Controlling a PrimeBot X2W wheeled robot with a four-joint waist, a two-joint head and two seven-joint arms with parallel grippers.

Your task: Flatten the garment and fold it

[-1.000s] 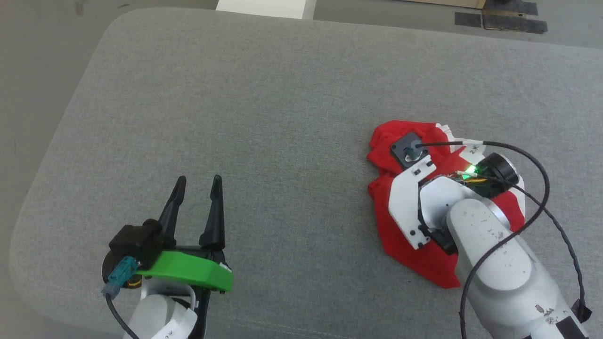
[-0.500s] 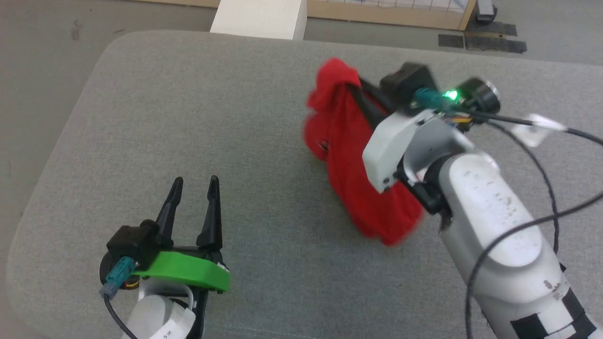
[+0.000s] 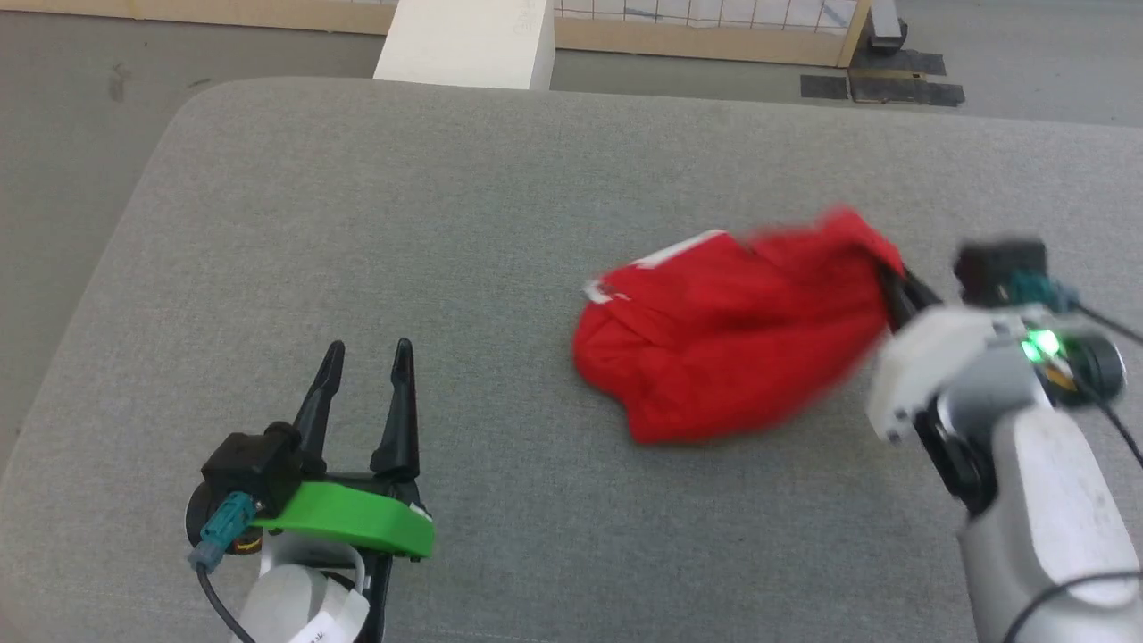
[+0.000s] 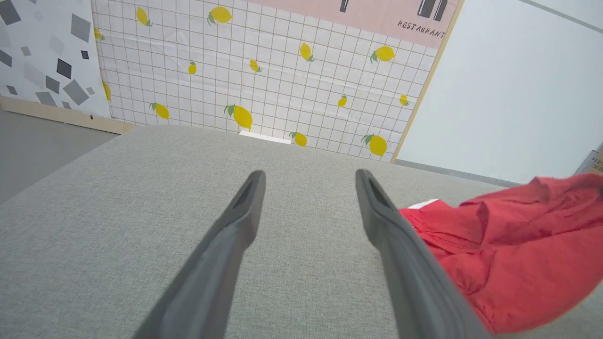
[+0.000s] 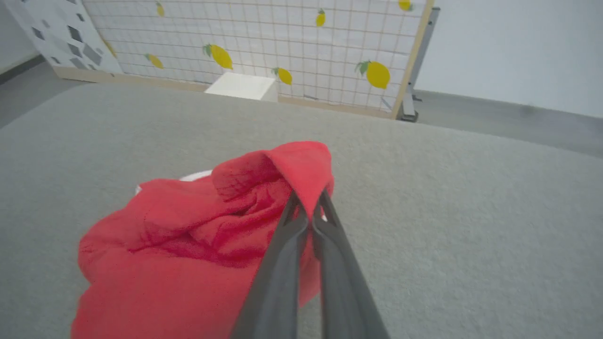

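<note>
Right gripper (image 5: pixel 307 207) jaws clenched on a fold of the red shorts (image 3: pixel 732 348). Left of the shorts, left gripper (image 3: pixel 366 353) jaws released. Wall sign (image 4: pixel 420 29) reads "RESTAURANT".

**Blur and cut-offs around the garment (image 3: pixel 732 357)**
In the head view, motion blur smeared the garment's right end and the right gripper (image 3: pixel 893 281), whose fingertips were buried under a red fold. The bunched cloth hid its own underside and true outline. The left wrist view's right edge and the right wrist view's bottom edge cropped the cloth.
</note>
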